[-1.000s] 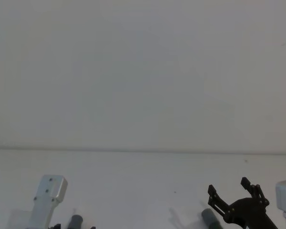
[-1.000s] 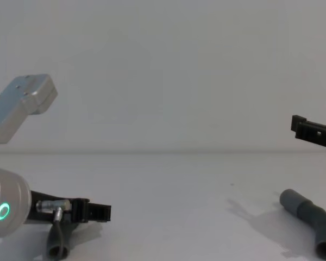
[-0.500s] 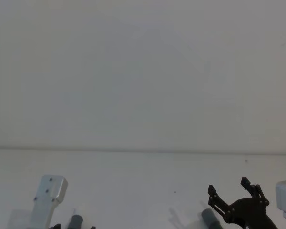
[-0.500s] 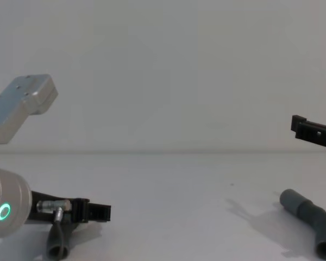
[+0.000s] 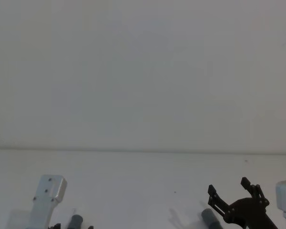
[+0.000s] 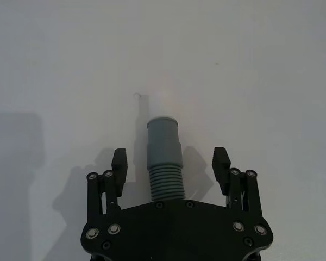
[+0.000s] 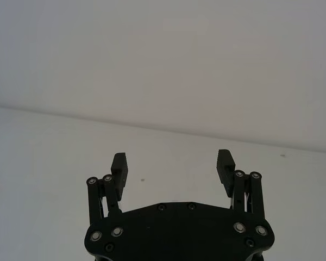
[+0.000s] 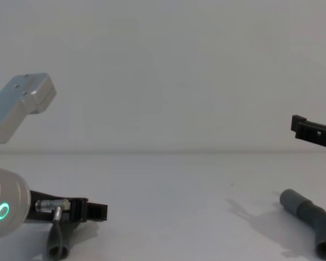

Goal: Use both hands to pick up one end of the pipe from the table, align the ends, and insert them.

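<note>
At our seven o'clock the left gripper [image 8: 95,211] hangs low over the bench [image 8: 174,206], spread wide astride one pipe piece [image 6: 164,157] without touching it. At five o'clock the right gripper [image 7: 171,163], spread and empty, hangs above the other pipe piece [image 8: 309,217], which lies on the bench.

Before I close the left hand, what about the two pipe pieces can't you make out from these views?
- Left pipe piece: its rear part is hidden under the open left hand in the left wrist view, and the head view's bottom edge cuts it.
- Right pipe piece: in the head view it is partly covered by the open right hand and cut by the bottom edge.
- Right hand: the chest view's right edge cuts off most of it.
</note>
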Tool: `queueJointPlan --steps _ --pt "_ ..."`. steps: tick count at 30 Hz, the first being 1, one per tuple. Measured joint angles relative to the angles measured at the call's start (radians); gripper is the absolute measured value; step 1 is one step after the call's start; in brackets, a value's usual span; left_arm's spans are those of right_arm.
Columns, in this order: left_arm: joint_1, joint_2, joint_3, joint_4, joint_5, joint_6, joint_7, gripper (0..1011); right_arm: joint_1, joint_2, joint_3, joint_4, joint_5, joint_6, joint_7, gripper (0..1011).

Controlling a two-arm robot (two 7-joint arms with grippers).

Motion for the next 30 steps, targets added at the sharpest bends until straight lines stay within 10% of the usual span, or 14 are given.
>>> queueJointPlan --steps 20,30 --pt "0.001 -0.001 -0.001 -0.002 0.003 0.000 0.002 336 0.000 0.000 0.000 0.000 0.000 0.000 0.000 1000" --pt "0.001 -0.001 -0.001 -0.002 0.003 0.000 0.002 327 0.000 0.000 0.000 0.000 0.000 0.000 0.000 1000"
